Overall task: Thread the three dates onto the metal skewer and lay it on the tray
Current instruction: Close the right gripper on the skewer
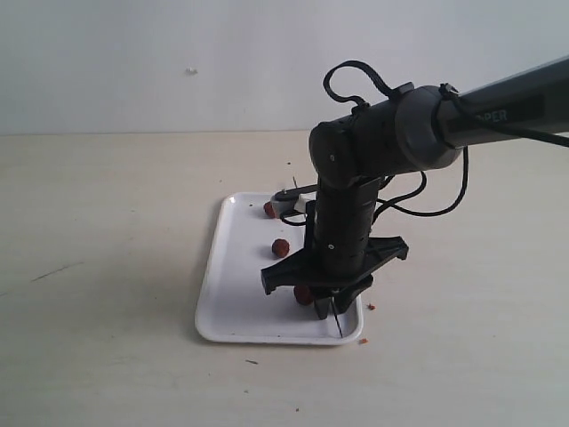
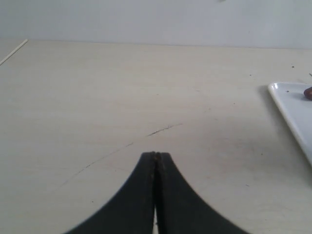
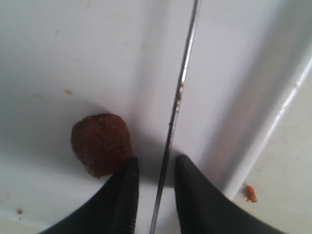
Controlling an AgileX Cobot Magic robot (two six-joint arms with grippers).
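The white tray [image 1: 233,302] lies mid-table with three dates on it: one at the far end [image 1: 268,209], one in the middle [image 1: 280,247], one [image 1: 303,294] beside my right gripper [image 1: 336,304]. That gripper points down over the tray's near right part. In the right wrist view the thin metal skewer [image 3: 178,97] lies on the tray [image 3: 73,48] and runs through the gap of the open right gripper [image 3: 155,163], touching neither finger. A date [image 3: 101,143] sits against one finger's outer side. My left gripper [image 2: 156,155] is shut and empty over bare table.
An orange crumb [image 3: 250,193] lies on the table just outside the tray rim [image 3: 273,122]. The left wrist view catches a tray corner [image 2: 287,109] with a date [image 2: 308,92] at the frame edge. Small crumbs [image 1: 364,340] dot the table by the tray's near corner.
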